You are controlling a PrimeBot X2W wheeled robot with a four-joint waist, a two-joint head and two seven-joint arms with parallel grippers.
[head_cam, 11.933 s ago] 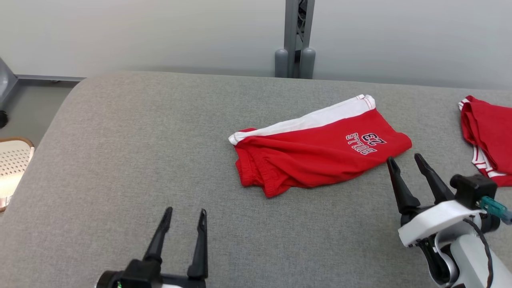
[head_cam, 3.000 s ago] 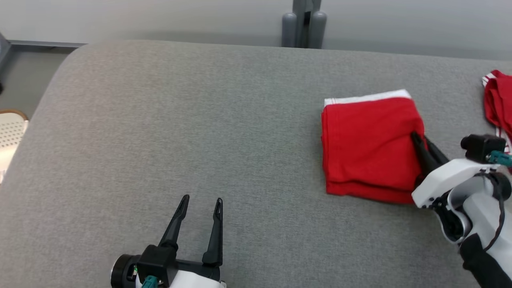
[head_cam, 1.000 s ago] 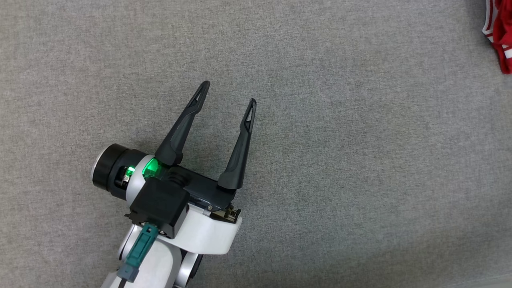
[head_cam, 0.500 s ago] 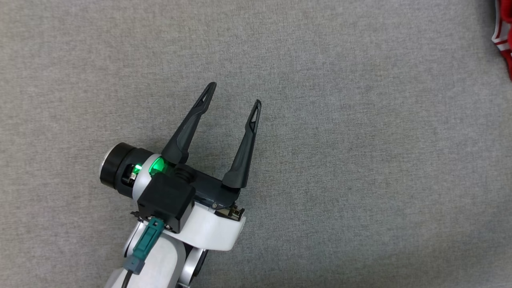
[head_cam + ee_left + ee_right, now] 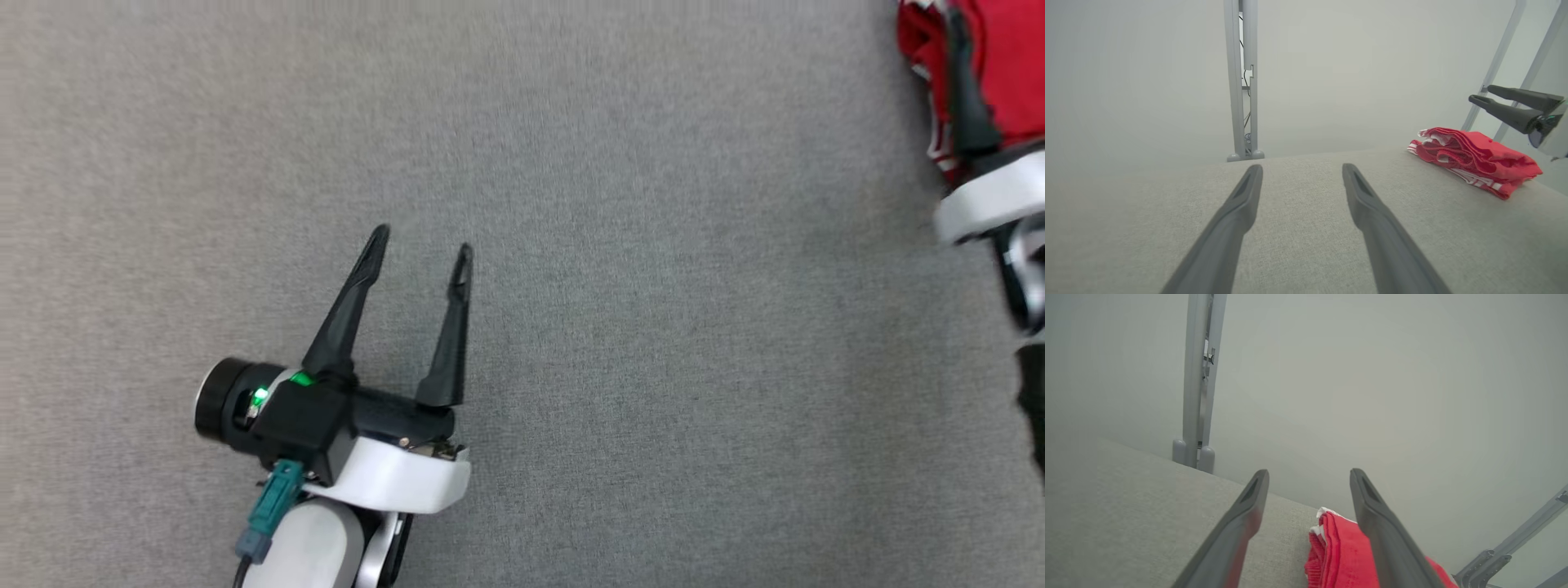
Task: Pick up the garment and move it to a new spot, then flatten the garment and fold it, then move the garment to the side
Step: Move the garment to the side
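The red garment (image 5: pixel 1474 157) lies in a folded pile with white trim near the right end of the grey table (image 5: pixel 653 327). It also shows at the top right of the head view as red garment (image 5: pixel 1012 57) and low in the right wrist view as red garment (image 5: pixel 1339 547). My right gripper (image 5: pixel 1481 93) hovers open a little above the pile, holding nothing; its own view shows the right gripper (image 5: pixel 1308 473) with fingers spread over the cloth. One right finger (image 5: pixel 967 106) crosses the red cloth. My left gripper (image 5: pixel 422 242) is open and empty over bare table, far left of the pile.
A grey metal post (image 5: pixel 1241 81) stands behind the table's far edge against a pale wall. Slanted grey frame bars (image 5: pixel 1494 65) rise beyond the table's right end. A wide stretch of grey cloth surface separates the two grippers.
The head camera has shifted, bringing the red pile and my right wrist into the top right. My right gripper, shut on the folded garment earlier, now stands open above it.
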